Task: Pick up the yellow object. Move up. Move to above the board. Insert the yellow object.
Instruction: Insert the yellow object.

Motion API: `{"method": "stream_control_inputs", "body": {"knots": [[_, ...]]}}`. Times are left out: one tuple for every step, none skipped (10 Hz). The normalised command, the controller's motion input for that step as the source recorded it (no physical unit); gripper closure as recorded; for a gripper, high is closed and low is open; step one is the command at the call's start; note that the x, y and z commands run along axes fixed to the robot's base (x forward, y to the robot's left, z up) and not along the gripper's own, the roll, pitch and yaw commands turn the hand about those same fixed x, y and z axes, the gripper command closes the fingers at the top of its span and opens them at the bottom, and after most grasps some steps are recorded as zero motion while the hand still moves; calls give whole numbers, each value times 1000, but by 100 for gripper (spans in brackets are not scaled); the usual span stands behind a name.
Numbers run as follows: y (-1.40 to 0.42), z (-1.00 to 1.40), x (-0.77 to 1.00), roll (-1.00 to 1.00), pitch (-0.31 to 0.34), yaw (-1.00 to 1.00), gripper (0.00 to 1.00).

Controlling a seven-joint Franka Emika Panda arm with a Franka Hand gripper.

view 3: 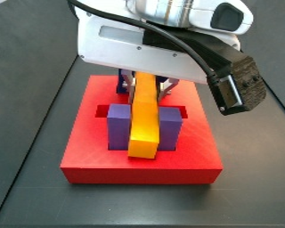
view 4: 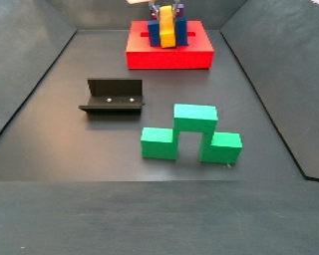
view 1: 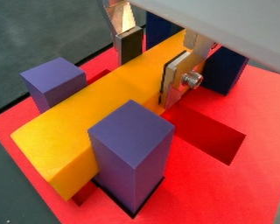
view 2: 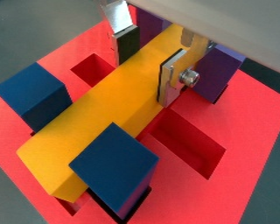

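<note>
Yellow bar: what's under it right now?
The yellow bar lies over the red board, between purple blocks, with the gripper at its middle, fingers on both sides. Open recesses show beside it; any slot beneath is covered.

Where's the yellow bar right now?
In a side view the yellow bar lies across the red board, between purple blocks, its middle between the fingers of the gripper.

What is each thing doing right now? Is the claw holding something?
claw: over the board, shut on the yellow object
yellow object: held, lying between the purple blocks on the board
board: flat on the floor, some recesses open
purple blocks: upright in the board
green stepped block: alone on the floor
fixture: standing, unused
</note>
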Motion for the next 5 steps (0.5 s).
{"method": "stream_control_inputs", "body": {"knots": [[0, 86, -57, 313, 0, 143, 100], [-94, 0, -60, 430, 0, 217, 100], [-103, 0, 0, 320, -26, 191, 100], [-14, -29, 6, 246, -60, 186, 100], [0, -71, 57, 233, -66, 186, 100]]}}
